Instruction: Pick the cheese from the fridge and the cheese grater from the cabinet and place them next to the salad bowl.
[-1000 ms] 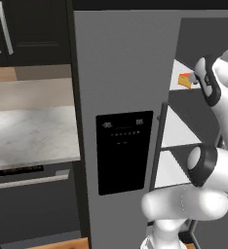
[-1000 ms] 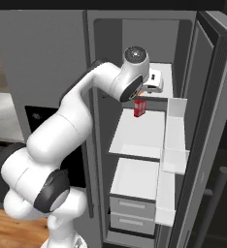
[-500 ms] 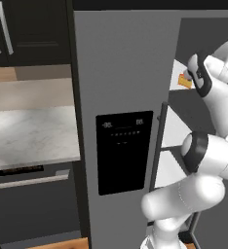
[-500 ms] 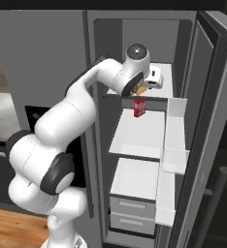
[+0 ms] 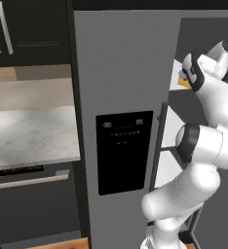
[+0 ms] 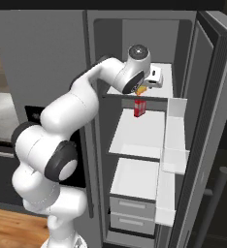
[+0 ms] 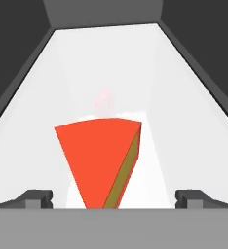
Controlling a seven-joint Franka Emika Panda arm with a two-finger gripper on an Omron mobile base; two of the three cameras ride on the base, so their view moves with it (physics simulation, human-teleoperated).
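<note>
Reaching into fridge [image 6: 47, 58], jaws [image 7: 114, 198] wide apart, nothing held. Cheese [image 7: 99, 158] lies on the upper shelf [image 7: 184, 112] dead ahead, centred between the tips, narrow end pointing at the jaws, long axis along the approach. Looks ready to advance and close.

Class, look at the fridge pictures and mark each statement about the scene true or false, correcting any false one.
1. The gripper is shut on the cheese. False: its fingertips stand wide apart on either side of the wedge, not touching it.
2. The cheese lies on a white shelf inside the fridge. True.
3. The fridge door with the black dispenser panel stands open. False: that door is closed; the other door is open.
4. A small red carton stands on the shelf below the one the hand has reached into. True.
5. The cheese's broad face is orange-red in the hand view. True.
</note>
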